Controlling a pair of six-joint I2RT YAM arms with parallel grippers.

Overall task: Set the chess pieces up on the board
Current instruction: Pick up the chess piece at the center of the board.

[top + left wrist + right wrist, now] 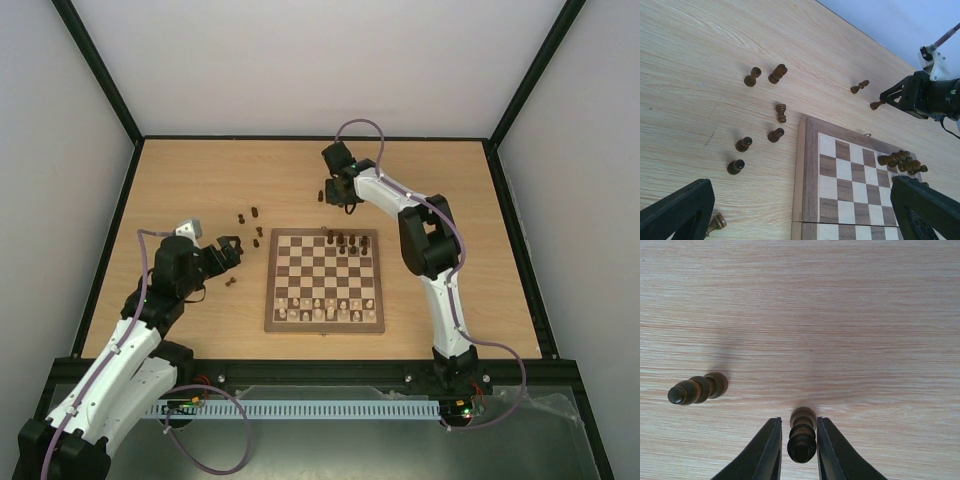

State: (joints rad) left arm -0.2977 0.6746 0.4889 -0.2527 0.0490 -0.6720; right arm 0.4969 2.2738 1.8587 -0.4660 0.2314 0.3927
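From above, the board (pixel 272 285) lies mid-bench (pixel 470 200), between the two arms. Pale pieces (pixel 325 310) fill its near rows, and a few dark pieces (pixel 347 240) stand in its far row. The right fingers (pixel 345 197) point down past the board's far edge, with bare bench all round them.

At the left wrist, the left fingers (pixel 680 210) are wide apart and hold nothing. Ahead of them several loose dark pieces (pixel 743 144) dot the bench, some standing, some tipped over. The board's corner sits between the fingers.

Only the right wrist shows the grip up close. The right fingers (pixel 765 455) sit close on both sides of one dark piece (pixel 802 437). A thin gap shows beside it, so they are not clamped. A second dark piece (pixel 697 388) stands upright, off to one side of them.
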